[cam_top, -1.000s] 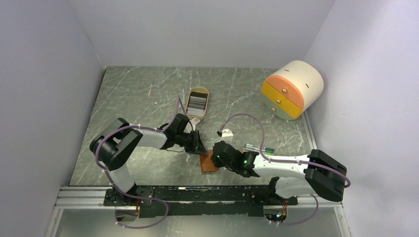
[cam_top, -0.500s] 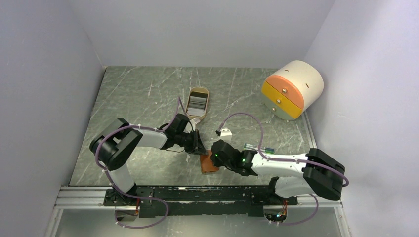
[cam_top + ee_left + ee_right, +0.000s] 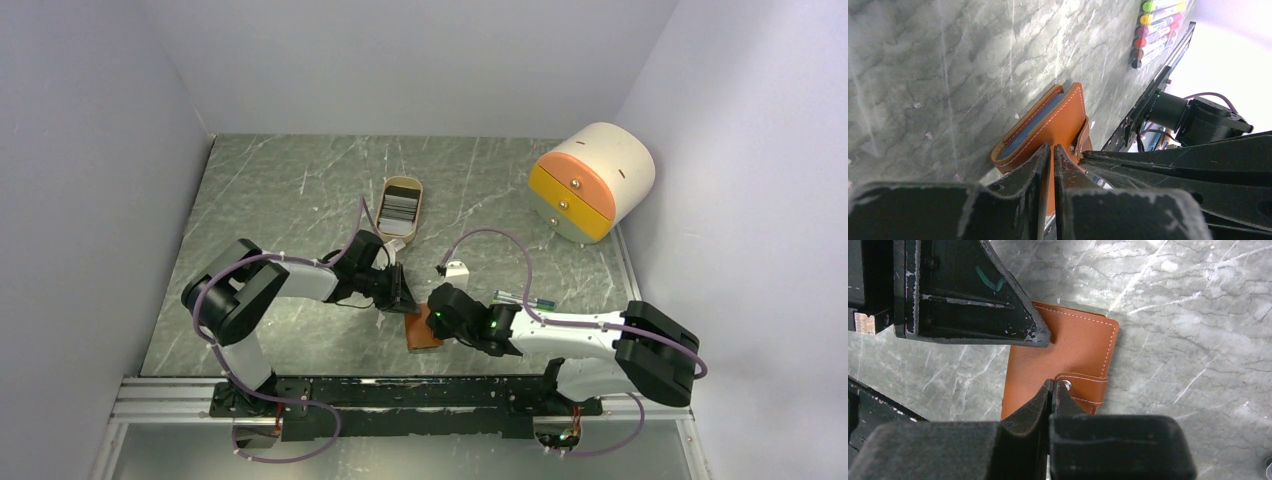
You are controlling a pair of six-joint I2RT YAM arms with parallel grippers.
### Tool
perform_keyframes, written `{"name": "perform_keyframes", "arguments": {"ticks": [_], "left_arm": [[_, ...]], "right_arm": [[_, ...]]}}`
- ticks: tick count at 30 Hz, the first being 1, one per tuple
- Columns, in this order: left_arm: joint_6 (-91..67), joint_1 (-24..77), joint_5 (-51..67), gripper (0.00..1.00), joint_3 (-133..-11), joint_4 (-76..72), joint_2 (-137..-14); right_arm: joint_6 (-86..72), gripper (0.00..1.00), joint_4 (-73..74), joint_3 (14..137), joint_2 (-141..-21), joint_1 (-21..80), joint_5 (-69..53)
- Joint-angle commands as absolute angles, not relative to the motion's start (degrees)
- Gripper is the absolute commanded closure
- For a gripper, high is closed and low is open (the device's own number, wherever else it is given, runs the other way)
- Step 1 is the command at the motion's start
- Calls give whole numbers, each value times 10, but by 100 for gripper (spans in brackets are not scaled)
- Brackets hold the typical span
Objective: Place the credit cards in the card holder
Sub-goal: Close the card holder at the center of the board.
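Table [image 3: 280, 200], round drawer unit [image 3: 592, 180] far R. Both arms meet at front centre.

L gripper [image 3: 1052, 149]: fingers together, nothing seen btwn them, tips pressing on cover of holder [image 3: 1073, 345]. R gripper [image 3: 1052, 385]: also closed, nothing visibly pinched, tip right at the strap.

Tan tray [image 3: 404, 182] sits well behind, w/ cards [image 3: 398, 208] stacked in it; none in hand. Holder lies flat, folded, under both tips. Blue edge shows in its fold: card or lining, can't tell. Pens [image 3: 1155, 27] lie near R arm. Strap [image 3: 1090, 387] wraps the holder's edge, and snap [image 3: 1066, 385] looks fastened.

Step in hand, prob: unsnap the holder. To do it well:
- L should pin the cover firmly, clear of the strap, so the holder can't slide.
- R should work its tip under the strap's free end & lever up, not sideways.

Risk: the tip slips off, or the holder skates on the smooth top.
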State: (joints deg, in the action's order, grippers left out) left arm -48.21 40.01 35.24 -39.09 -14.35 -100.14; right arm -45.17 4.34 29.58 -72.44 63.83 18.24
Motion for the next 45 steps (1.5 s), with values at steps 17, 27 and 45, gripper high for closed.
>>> {"name": "perform_keyframes", "arguments": {"ticks": [17,27,45], "left_arm": [[-464,404,338,85,-376,-133,-1020],[-464,405,337,86,-374,-133,-1019],[-467,405,343,86,-373,-139,-1023]], "right_arm": [[-463,100,69,308,-751,640,162],[-438,84,10,288,-710,624,114],[-438,80,119,343,-708,616,184]]}}
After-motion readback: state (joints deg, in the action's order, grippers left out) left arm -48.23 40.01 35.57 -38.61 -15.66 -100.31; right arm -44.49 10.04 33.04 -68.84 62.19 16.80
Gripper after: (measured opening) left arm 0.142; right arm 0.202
